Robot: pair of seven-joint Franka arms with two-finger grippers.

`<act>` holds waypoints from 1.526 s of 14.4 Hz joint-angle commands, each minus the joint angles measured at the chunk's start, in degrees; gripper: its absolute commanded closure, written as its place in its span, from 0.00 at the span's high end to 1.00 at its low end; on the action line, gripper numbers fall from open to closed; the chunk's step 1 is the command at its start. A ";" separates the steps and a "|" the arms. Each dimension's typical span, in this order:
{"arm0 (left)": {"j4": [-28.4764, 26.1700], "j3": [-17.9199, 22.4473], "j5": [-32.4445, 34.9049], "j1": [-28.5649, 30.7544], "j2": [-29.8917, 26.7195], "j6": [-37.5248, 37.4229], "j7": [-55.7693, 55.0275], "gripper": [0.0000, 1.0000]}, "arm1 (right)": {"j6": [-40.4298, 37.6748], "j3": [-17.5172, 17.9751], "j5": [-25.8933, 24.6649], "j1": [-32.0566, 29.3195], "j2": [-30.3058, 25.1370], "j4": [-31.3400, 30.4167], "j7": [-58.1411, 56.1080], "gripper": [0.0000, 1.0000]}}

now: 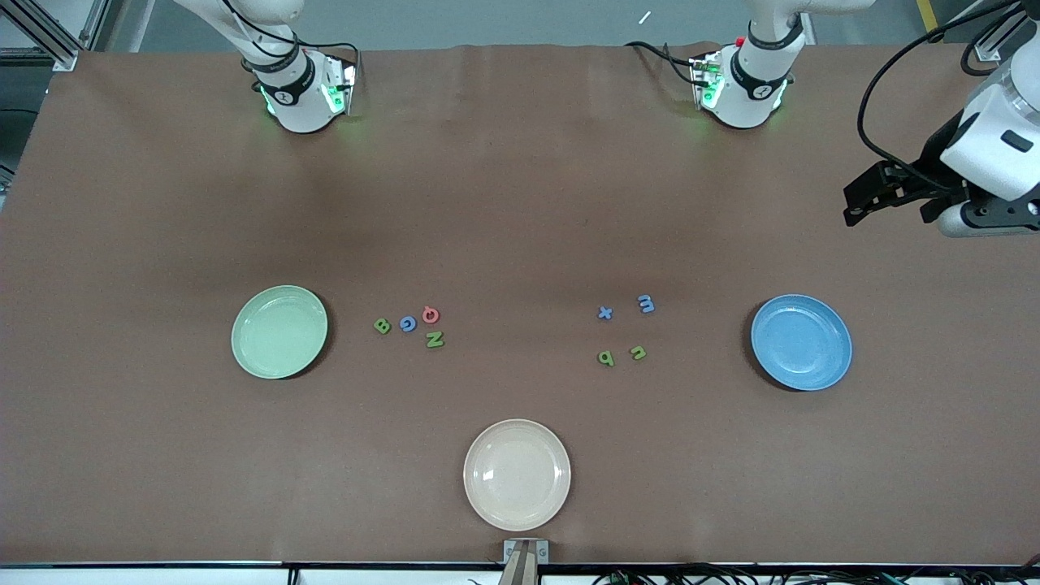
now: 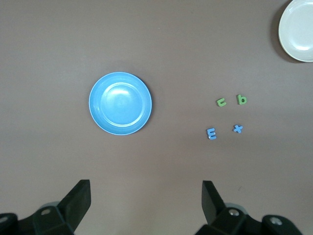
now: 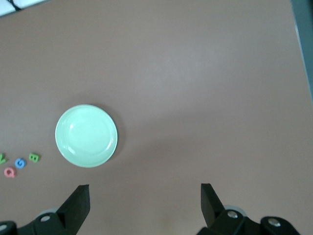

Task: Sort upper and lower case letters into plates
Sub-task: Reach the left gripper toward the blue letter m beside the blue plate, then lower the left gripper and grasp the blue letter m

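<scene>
Though dotted with small things, mostly bare brown table [image 1: 520, 203], open from the arm bases down to the row of plates. Wide clear strips along both ends.

Toward the right arm's end: mint green plate [image 1: 279, 331], nothing in it. Just beside it, toward the middle, the capitals lying flat on the table: green B [image 1: 382, 326], blue G [image 1: 408, 323], red Q [image 1: 431, 315], with green N [image 1: 435, 340] slightly nearer the camera.

Toward the left arm's end: blue plate [image 1: 801, 342], also holding nothing. Beside it, toward the middle, blue x [image 1: 604, 313] and blue m [image 1: 646, 304]; nearer the camera, green b [image 1: 606, 357] and a second green lower-case letter [image 1: 639, 353]. Well apart from the capitals.

Nearest the camera, close to the table's edge: cream plate [image 1: 517, 475].

Left gripper [image 1: 851, 203] up in the air over the left arm's end of the table, fingers [image 2: 80, 196] spread wide, gripping nothing, touching nothing. Right gripper [image 3: 144, 188] seen only from its own wrist, aloft over bare table near the mint green plate, likewise spread wide and holding nothing.
</scene>
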 commanded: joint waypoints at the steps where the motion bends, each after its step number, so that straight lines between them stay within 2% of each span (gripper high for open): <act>1: -0.03 -0.08 -0.01 0.15 -0.71 -0.03 0.40 1.00 | 0.57 0.57 -0.12 -1.07 0.56 0.72 0.09 1.00; 8: -0.55 -0.17 -0.19 -0.11 -0.01 -0.03 -0.48 1.00 | 0.92 0.57 0.23 -1.16 1.45 1.43 0.61 1.00; 11: -0.64 -2.01 -2.72 -1.26 4.55 0.66 -1.79 1.00 | 0.92 0.66 0.58 -0.64 1.45 1.34 0.70 1.00; 13: -1.60 -3.24 -3.79 -3.35 8.33 4.16 -6.08 1.00 | 0.92 0.75 0.59 -0.55 1.62 1.43 0.70 1.00; 17: -7.66 -3.16 -3.09 -9.42 13.69 15.85 -17.85 1.00 | 0.49 0.75 0.41 -0.55 1.53 1.34 0.18 1.00; 22: -16.45 -3.33 -3.17 -10.05 14.85 26.14 -25.77 1.00 | 0.40 0.92 0.67 -0.28 1.62 1.25 0.53 1.00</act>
